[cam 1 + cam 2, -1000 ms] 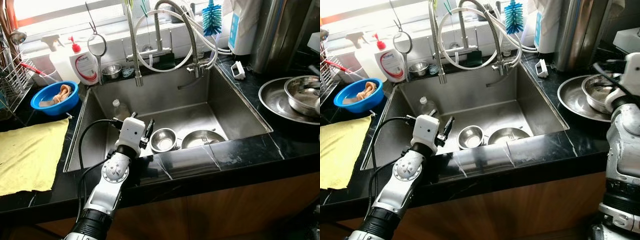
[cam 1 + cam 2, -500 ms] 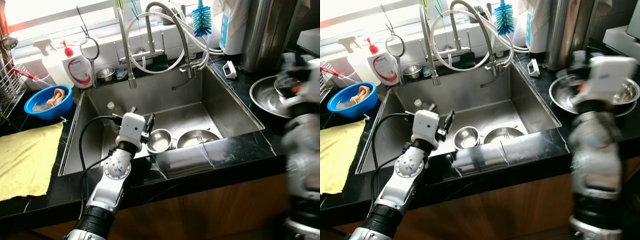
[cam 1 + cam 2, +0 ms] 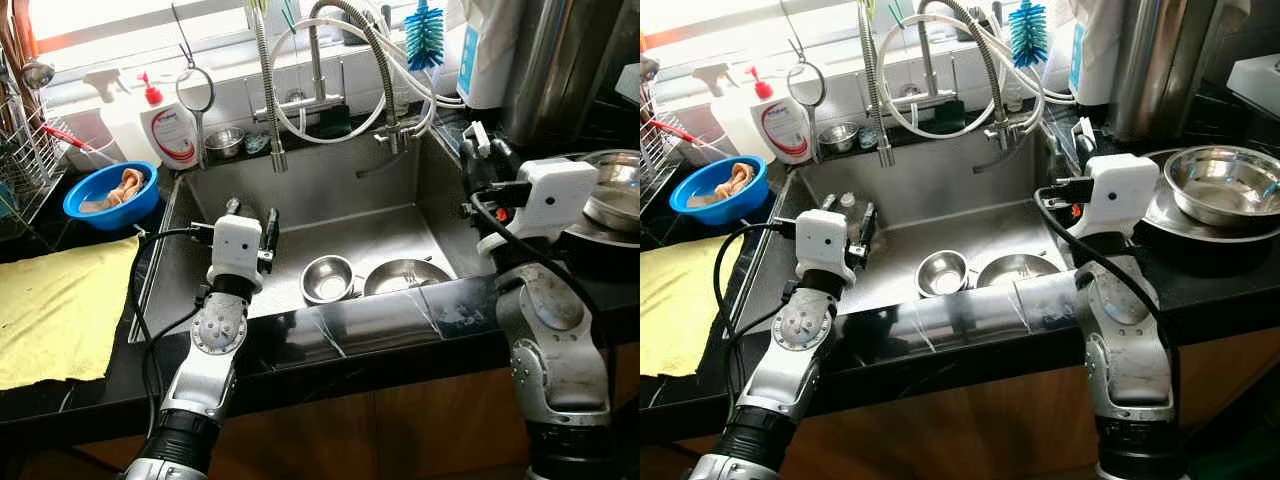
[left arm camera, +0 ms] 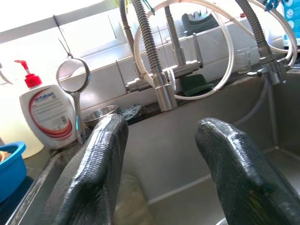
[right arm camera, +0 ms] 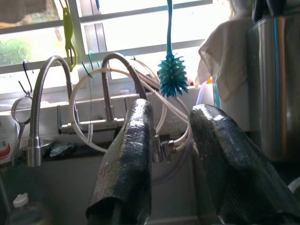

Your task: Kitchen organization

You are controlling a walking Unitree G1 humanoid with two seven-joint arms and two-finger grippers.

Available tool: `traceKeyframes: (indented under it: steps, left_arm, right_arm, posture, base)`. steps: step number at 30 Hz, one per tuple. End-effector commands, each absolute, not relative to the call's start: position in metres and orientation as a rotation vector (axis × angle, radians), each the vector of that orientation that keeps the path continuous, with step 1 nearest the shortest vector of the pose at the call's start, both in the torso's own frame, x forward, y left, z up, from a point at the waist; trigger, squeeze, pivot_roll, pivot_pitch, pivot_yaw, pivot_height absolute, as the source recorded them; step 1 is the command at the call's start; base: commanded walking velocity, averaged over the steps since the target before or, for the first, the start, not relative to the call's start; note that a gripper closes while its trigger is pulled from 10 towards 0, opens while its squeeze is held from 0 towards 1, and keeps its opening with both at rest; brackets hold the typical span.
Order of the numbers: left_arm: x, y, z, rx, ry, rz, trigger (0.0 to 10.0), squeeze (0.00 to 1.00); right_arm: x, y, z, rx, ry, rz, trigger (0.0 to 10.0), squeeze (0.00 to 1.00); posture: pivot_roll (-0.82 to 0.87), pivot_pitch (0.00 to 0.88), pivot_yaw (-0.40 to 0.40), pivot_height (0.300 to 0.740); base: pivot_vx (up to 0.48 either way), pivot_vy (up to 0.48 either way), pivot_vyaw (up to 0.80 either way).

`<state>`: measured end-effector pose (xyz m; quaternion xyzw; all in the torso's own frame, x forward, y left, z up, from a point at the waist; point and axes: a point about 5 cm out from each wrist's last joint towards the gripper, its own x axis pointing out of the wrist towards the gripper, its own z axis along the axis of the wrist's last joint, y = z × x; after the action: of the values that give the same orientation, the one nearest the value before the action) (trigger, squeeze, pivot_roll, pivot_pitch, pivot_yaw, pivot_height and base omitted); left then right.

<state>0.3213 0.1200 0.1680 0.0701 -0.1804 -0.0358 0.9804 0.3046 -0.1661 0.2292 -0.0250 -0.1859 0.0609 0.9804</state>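
Over the sink [image 3: 330,190] both arms were poised, and neither had anything in hand. The left tool [image 4: 159,154] hung above the basin's left side with its two black fingers parted wide and empty. To the right of it and lower, toward the centre, sat the small steel bowl [image 3: 327,277], with a second steel dish [image 3: 405,275] touching it on the far side. The right tool [image 5: 171,154] hovered at the basin's right edge, fingers likewise spread and bare, pointed toward the faucet hoses [image 5: 117,93] and the blue bottle brush [image 5: 172,74]. A larger steel bowl [image 3: 1223,183] rested on the worktop just outside that right tool. My read: the small bowl was the likely pick. To do it cleanly, the left tool should have dropped low, straddled the rim with one finger inside and one outside, and closed gently, since thin wet steel slips easily.
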Motion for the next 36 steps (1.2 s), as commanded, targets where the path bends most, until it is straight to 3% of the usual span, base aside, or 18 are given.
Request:
traceKeyframes:
  steps: [1, 7, 15, 19, 29, 31, 36]
  left_arm:
    - [0.321, 0.125, 0.172, 0.149, -0.388, -0.040, 10.0, 0.00]
    - [0.320, 0.124, 0.175, 0.167, -0.410, -0.039, 10.0, 0.00]
    - [0.320, 0.124, 0.173, 0.163, -0.405, -0.044, 10.0, 0.00]
    - [0.321, 0.122, 0.172, 0.159, -0.400, -0.053, 10.0, 0.00]
    - [0.323, 0.121, 0.171, 0.147, -0.387, -0.055, 10.0, 0.00]
    - [0.324, 0.122, 0.171, 0.150, -0.384, -0.053, 10.0, 0.00]
    - [0.324, 0.121, 0.171, 0.150, -0.384, -0.056, 10.0, 0.00]
  right_arm:
    - [0.306, -0.154, 0.223, -0.030, -0.355, 0.165, 10.0, 0.00]
    - [0.305, -0.140, 0.217, -0.016, -0.345, 0.227, 10.0, 0.00]
    - [0.304, -0.142, 0.219, -0.027, -0.353, 0.225, 10.0, 0.00]
    - [0.304, -0.144, 0.221, -0.028, -0.358, 0.220, 10.0, 0.00]
    - [0.308, -0.166, 0.235, 0.001, -0.369, 0.095, 10.0, 0.00]
    - [0.310, -0.180, 0.244, 0.097, -0.393, -0.024, 10.0, 0.00]
    - [0.310, -0.192, 0.252, 0.146, -0.403, -0.119, 10.0, 0.00]
  posture:
    - [-0.26, 0.000, 0.151, 0.740]
    - [-0.25, 0.000, 0.153, 0.740]
    - [-0.26, 0.000, 0.154, 0.740]
    - [-0.26, 0.000, 0.154, 0.740]
    - [-0.27, 0.000, 0.153, 0.740]
    - [-0.28, 0.000, 0.156, 0.740]
    - [-0.28, 0.000, 0.155, 0.740]
  base:
    - [0.000, 0.000, 0.00]
    - [0.000, -0.307, 0.00]
    - [0.000, -0.456, 0.00]
    - [0.000, 0.000, 0.00]
    - [0.000, 0.000, 0.00]
    - [0.000, 0.000, 0.00]
    - [0.000, 0.000, 0.00]
